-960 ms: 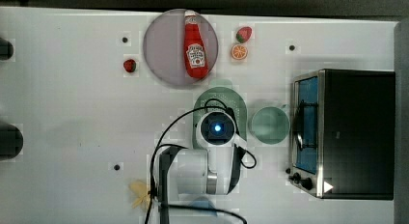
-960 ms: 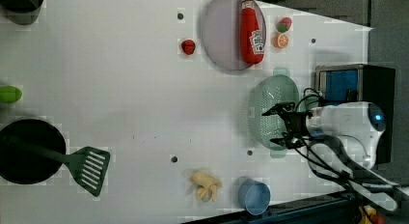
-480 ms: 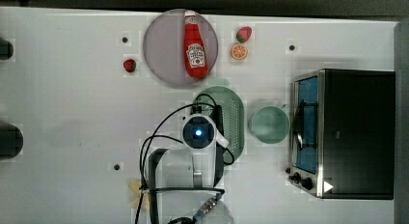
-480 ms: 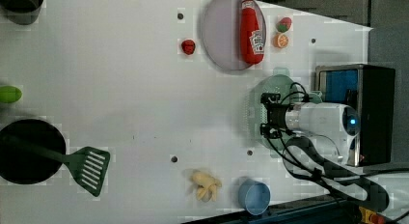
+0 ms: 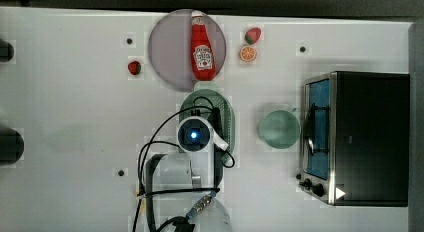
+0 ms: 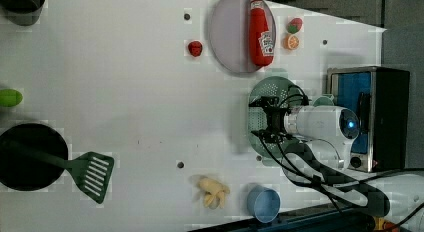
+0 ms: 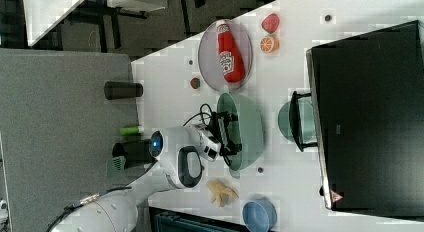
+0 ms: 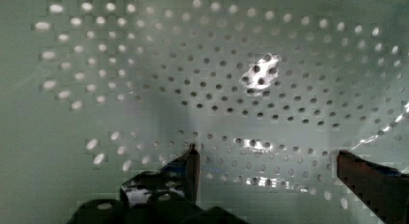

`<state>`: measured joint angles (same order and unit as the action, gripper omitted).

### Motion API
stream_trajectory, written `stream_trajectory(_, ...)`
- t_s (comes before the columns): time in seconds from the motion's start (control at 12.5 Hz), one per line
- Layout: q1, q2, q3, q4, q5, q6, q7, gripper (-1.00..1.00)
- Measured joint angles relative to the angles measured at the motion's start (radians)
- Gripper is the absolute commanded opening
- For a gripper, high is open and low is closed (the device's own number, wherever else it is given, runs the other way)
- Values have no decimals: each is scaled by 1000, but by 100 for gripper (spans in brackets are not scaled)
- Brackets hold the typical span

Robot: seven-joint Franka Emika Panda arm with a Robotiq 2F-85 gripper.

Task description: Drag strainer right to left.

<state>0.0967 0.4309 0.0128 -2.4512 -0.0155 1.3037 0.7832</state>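
The strainer (image 5: pixel 226 121) is a pale green oval basin with a dotted bottom, lying mid-table just below the plate in the top view. It also shows in the left view (image 6: pixel 265 90) and the right view (image 7: pixel 251 128). My gripper (image 5: pixel 195 135) reaches down into the strainer and covers its half on the top view's left. In the wrist view the perforated bottom (image 8: pixel 241 89) is very close, and the gripper (image 8: pixel 270 171) stands open, with one black finger (image 8: pixel 190 167) and the other finger (image 8: pixel 371 178) far apart. Nothing is held between them. The gripper (image 6: pixel 262 120) is low inside the basin (image 7: pixel 231 133).
A grey-lilac plate (image 5: pixel 167 52) with a ketchup bottle (image 5: pixel 203 49) lies just beyond the strainer. A round green bowl (image 5: pixel 279 128) and a toaster oven (image 5: pixel 357 137) are on the top view's right. A strawberry (image 5: pixel 134 67), bananas (image 6: pixel 212 192), a blue cup (image 6: pixel 263 204) and a spatula (image 6: pixel 92 174) lie around.
The gripper and the strainer have both shifted toward the top view's left, widening the gap to the green bowl. The arm has swung along with them.
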Motion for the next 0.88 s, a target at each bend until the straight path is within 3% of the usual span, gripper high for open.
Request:
stream_trajectory(0.4, 13, 3, -1, 37, -13, -48, 6, 100)
stream_trajectory(0.72, 65, -9, 15, 37, -13, -146, 12, 100)
stream_trajectory(0.88, 126, -10, -8, 43, 16, -144, 46, 100)
